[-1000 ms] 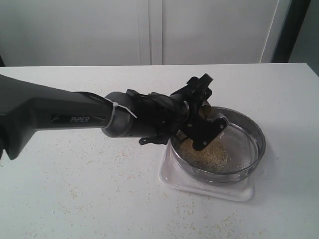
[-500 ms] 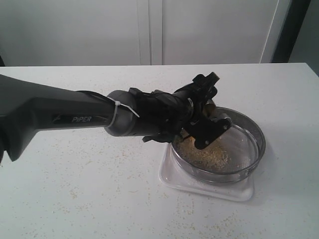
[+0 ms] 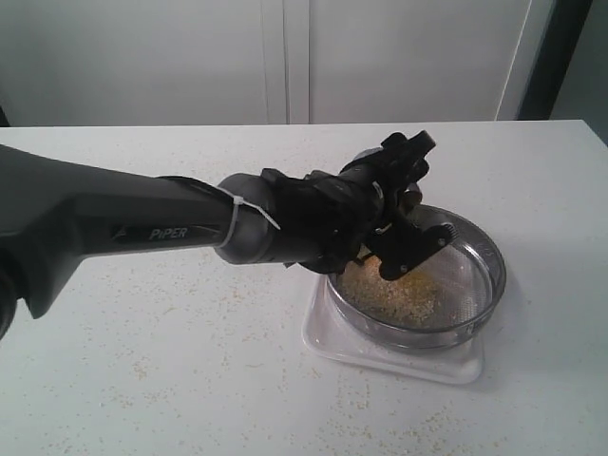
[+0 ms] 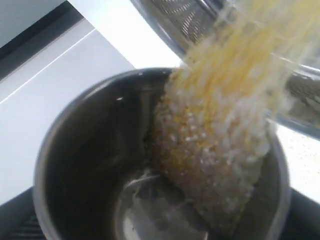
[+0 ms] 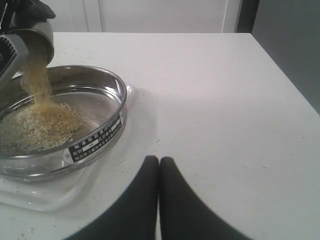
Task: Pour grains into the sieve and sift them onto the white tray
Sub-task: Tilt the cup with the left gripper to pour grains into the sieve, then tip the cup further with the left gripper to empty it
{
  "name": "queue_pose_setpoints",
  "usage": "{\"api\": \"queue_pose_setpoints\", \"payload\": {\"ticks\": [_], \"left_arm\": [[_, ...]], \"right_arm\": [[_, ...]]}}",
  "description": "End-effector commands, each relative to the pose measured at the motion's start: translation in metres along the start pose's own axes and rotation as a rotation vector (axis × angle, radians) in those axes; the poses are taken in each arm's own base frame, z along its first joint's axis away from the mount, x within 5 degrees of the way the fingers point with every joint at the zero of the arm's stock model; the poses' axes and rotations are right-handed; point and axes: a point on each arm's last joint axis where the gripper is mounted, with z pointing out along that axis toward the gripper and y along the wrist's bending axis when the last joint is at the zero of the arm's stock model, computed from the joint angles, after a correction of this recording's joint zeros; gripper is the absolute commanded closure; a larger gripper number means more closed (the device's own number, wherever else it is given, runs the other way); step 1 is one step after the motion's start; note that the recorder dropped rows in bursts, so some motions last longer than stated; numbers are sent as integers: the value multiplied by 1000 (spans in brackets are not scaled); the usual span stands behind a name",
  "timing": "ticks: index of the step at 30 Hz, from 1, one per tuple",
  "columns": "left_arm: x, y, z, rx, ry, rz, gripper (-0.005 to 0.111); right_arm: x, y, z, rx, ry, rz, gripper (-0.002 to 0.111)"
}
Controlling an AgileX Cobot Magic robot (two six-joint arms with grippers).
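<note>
Many grains (image 3: 394, 299) below left pincer (image 3: 406, 204), cup (image 4: 85, 165) gripped

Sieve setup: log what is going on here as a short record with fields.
left gripper: clamped on the steel cup, tipped over the sieve
right gripper: shut, empty, apart from the sieve
grains: streaming out of the steel cup; a pile lies on the mesh
sieve: sits on the white tray
table: loose grains scattered around the white tray
step: pouring under way, no sifting visible
</note>
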Motion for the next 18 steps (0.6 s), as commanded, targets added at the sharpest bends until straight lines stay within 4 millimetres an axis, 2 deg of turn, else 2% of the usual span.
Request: {"api": "queue_pose_setpoints", "payload": {"ticks": [1,8,18], "left_arm": [[3,-2,2,15,61,60,107],[5,-2,-1,33,127,64,107],[-9,5,-11,32,161,118,107]], "right_arm": [[0,0,0,8,-16,1,108],[0,0,0,8,-16,1,108],[0,0,0,8,-16,1,108]]}}
